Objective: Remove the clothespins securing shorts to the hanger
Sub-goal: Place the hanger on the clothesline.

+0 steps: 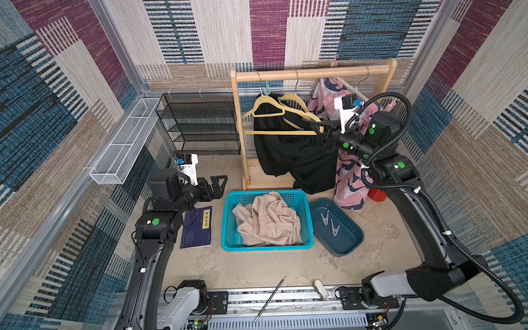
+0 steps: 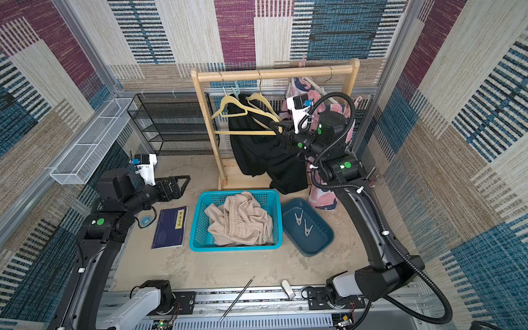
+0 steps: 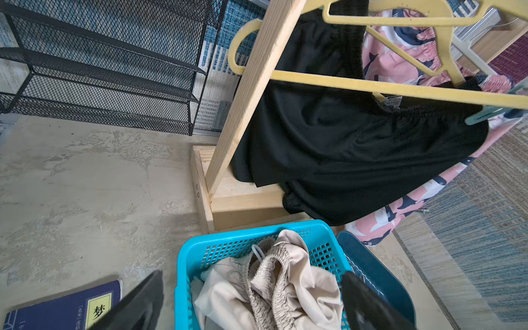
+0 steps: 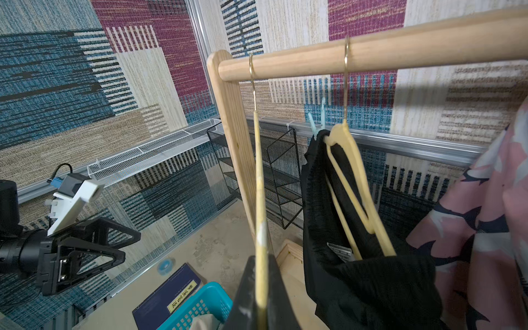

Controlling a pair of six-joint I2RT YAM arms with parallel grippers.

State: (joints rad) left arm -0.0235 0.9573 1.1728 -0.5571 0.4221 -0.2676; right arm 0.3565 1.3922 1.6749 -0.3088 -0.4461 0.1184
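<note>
My right gripper (image 1: 317,127) (image 4: 261,285) is shut on the end of an empty yellow hanger (image 1: 280,133) on the wooden rack (image 1: 314,73). Behind it the black shorts (image 1: 288,151) sag from a second yellow hanger (image 1: 294,100). A teal clothespin (image 1: 265,89) (image 4: 317,123) pins them at the top and another teal clothespin (image 3: 485,113) sits at their waistband. The pink printed shorts (image 1: 351,177) hang at the right. The beige shorts (image 1: 268,223) lie in the teal basket (image 1: 228,228). Two clothespins (image 1: 328,221) lie in the dark blue tray (image 1: 351,245). My left gripper (image 1: 213,185) (image 3: 253,275) is open and empty, left of the basket.
A black mesh shelf (image 1: 200,123) stands left of the rack, with a white wire basket (image 1: 123,143) along the left wall. A blue book (image 1: 197,228) lies by the left arm. A pen (image 1: 270,298) rests at the front edge. A red object (image 1: 377,194) sits behind the right arm.
</note>
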